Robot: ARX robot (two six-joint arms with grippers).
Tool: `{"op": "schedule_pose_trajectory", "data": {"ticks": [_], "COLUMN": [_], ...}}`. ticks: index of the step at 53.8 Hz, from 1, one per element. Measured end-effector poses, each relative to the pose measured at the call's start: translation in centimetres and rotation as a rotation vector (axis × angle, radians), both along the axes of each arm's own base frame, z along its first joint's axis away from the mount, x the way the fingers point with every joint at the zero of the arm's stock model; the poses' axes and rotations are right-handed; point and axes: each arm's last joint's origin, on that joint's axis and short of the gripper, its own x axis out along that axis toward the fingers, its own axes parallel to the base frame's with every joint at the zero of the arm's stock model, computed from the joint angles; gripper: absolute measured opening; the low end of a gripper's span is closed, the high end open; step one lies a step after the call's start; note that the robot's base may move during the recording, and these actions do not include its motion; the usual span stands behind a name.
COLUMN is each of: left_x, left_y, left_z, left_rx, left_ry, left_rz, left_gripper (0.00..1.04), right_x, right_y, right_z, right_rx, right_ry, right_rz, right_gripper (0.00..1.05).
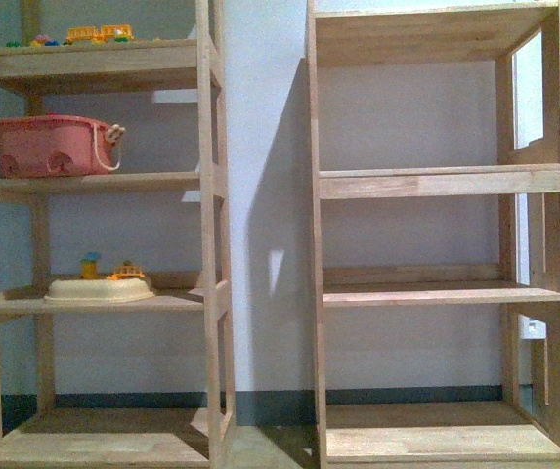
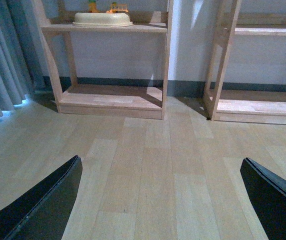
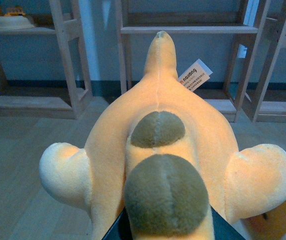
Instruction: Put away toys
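Plush toy point(image 3: 157, 100), clamped in right end effector point(image 3: 170, 233)

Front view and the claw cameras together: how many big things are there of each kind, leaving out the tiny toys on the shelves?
Wooden shelf units seen whole in the front view: 2
Pink basket: 1
Cream basin: 1
Orange-yellow plush toy: 1
Total: 5
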Motion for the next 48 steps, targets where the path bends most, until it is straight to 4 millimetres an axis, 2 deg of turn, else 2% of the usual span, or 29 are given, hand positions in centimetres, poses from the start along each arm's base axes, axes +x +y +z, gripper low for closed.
{"op": "schedule_pose_trajectory", "data": {"ticks": [48], "left_x": [0.00], "left_y": [0.00], "left_z": [0.00], "left_rx": [0.000], "left_ry": [0.000], "left_rz": [0.000], "left_gripper": [0.98], "right_x": [0.00], "right_y": [0.00], "right_z": [0.00], "right_rx": [0.000], "right_ry": [0.000], "right_rz": [0.001], "right_gripper": [0.07]}}
